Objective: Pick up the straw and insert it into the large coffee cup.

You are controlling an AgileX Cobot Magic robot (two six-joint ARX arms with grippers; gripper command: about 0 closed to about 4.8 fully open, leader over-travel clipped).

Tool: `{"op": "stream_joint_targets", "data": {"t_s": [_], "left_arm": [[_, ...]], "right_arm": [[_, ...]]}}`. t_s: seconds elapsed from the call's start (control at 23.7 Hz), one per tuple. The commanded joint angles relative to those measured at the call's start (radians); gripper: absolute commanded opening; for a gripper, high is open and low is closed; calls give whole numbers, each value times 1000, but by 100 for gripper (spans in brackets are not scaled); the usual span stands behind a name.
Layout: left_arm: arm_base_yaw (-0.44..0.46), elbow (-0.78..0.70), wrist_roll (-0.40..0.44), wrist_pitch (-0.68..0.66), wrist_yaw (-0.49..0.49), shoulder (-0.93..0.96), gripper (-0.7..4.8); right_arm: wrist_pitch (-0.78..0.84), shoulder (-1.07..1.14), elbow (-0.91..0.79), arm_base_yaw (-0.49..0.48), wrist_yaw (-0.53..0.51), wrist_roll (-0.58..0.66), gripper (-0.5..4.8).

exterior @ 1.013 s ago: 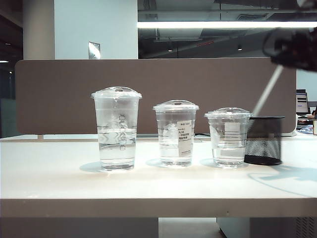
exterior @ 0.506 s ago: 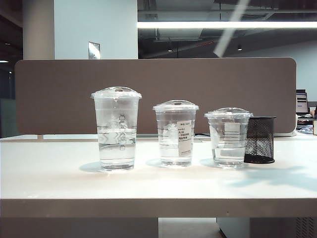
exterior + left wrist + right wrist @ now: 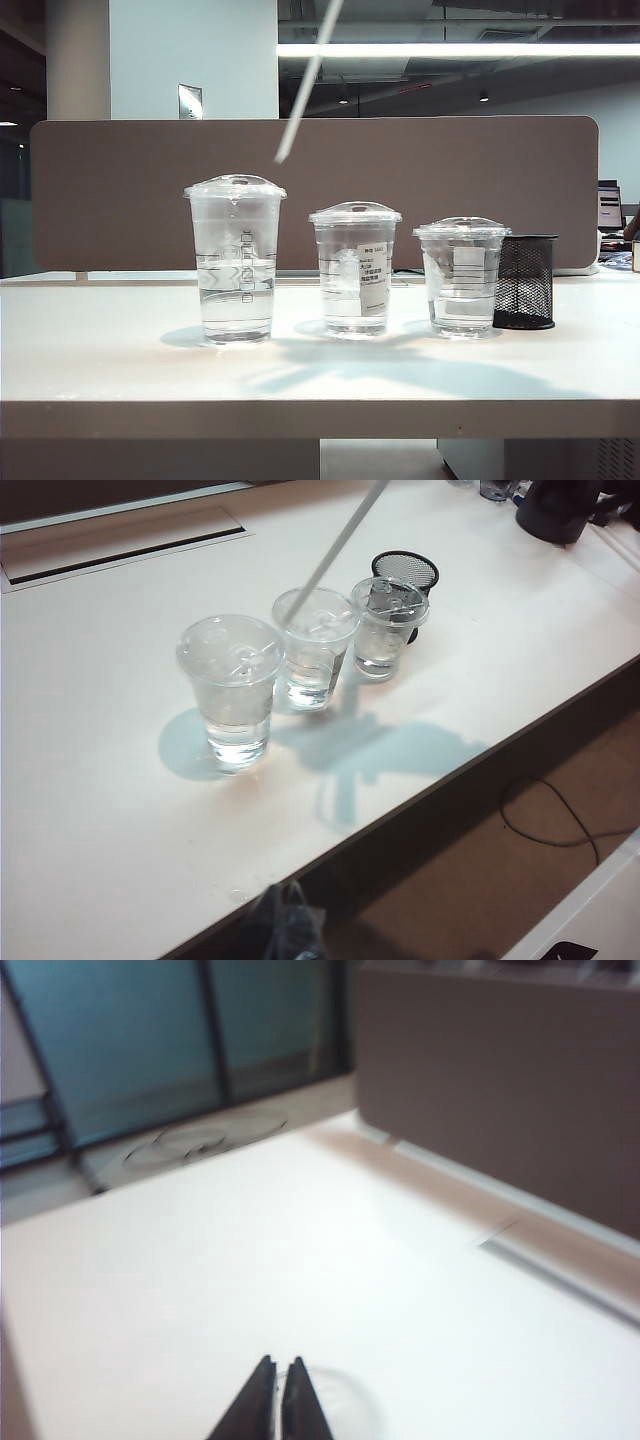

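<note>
While the right claw [image 3: 272, 1400] pinches shut, presumably on the straw [image 3: 309, 80], we list its tip at one o'clock above the large coffee cup [image 3: 236, 260], tilted for insertion. Left claw [image 3: 285, 930]: state unreadable.

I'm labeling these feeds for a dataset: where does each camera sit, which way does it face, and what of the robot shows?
Exterior: at table-edge height, facing three cups in a row and the mesh holder; no arm visible, only the straw hanging overhead.
Left wrist: high, looking down at the large cup; the left hand blurred at the edge.
Right wrist: looking down over the table; the shut right hand.
Shared: exterior and left wrist both show cups, straw, holder.
</note>
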Motion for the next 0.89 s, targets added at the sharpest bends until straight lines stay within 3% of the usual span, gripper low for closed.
{"op": "stream_joint_targets", "data": {"t_s": [0.04, 0.3, 0.89], "left_arm": [[1, 2, -6, 10, 0, 0, -3], [1, 2, -6, 10, 0, 0, -3], [1, 2, -6, 10, 0, 0, -3]], "right_arm": [[53, 21, 5, 44, 46, -4, 8], [127, 55, 5, 75, 73, -4, 8], [66, 55, 5, 124, 47, -1, 8]]}}
